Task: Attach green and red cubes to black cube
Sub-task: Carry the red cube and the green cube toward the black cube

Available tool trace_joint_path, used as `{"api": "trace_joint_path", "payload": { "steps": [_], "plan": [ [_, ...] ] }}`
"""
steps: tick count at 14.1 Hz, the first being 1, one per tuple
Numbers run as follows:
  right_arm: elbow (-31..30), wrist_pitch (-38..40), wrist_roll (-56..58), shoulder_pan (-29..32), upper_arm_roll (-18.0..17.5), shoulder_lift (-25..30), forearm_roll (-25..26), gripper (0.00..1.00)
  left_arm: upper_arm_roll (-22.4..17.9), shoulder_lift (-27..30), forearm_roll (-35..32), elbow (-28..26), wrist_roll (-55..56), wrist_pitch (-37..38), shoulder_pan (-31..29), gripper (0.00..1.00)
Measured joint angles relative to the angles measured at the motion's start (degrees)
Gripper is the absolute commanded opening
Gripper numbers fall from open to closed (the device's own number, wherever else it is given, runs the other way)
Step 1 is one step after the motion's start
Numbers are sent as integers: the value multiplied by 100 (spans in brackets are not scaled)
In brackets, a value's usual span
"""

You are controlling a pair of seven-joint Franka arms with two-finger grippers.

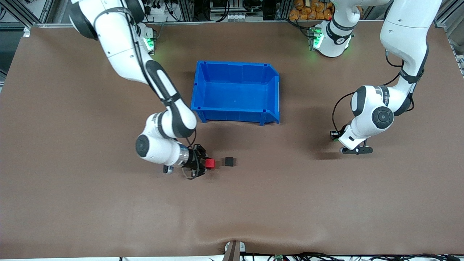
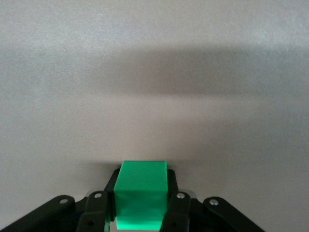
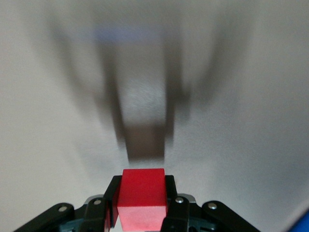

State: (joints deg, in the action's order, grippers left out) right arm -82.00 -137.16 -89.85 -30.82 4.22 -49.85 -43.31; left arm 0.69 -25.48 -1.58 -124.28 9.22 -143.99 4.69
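**Both coloured cubes in hand, none joined to the black cube yet**

Nearest the front camera, the right hand [image 1: 207, 164] sits low over the brown bench [image 1: 72, 203], clamped on the red cube [image 1: 210, 163]; the right wrist view shows that cube [image 3: 143, 197] pinched between the two fingers. Just beside it, toward the left arm's end of the bench, the black cube [image 1: 229, 161] rests alone on the surface, a small gap between the two.

Toward the left arm's end, the left hand [image 1: 357, 150] is low at the bench surface, closed on the green cube [image 2: 141, 194], seen squeezed between its fingers in the left wrist view and well apart from the black cube.

By my reading, both pickups are made; both attachments remain, the red one closest to done.

Farthest off, the blue bin [image 1: 203, 90] stands with nothing in it.
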Motion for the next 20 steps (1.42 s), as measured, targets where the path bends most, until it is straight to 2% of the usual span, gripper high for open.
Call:
{"api": "trace_joint_path", "payload": {
  "steps": [2, 5, 9, 10, 11, 15, 18, 20],
  "plan": [
    [3, -46, -19, -49, 4, -39, -34, 0, 117, 3, 0, 174, 526, -13, 1, 0],
    [15, -45, -20, -103, 2, -44, -69, 0, 530, 7, -2, 705, 1998, 280, 73, 0],
    [18, -342, -29, -318, 1, -159, -89, 0, 669, -116, -8, 1660, 4555, 967, 834, 0],
    [20, -396, -36, -357, 4, -166, -97, 46, 670, -239, -10, 1882, 5221, 1004, 1050, 0],
    [19, -440, -42, -380, 4, -170, -98, 99, 672, -419, -11, 2118, 5889, 1011, 1262, 0],
    [30, -579, -35, -395, 66, -225, -98, 100, 668, -1385, -12, 3240, 8348, 1008, 1838, 0],
    [227, -611, 211, -335, 324, -142, 33, 100, 669, -1929, -11, 3986, 9505, 1004, 1938, 0],
    [392, 137, 359, -191, 606, 94, 297, 100, 672, -2226, -11, 4416, 10020, 1004, 2072, 0]
  ]
}}
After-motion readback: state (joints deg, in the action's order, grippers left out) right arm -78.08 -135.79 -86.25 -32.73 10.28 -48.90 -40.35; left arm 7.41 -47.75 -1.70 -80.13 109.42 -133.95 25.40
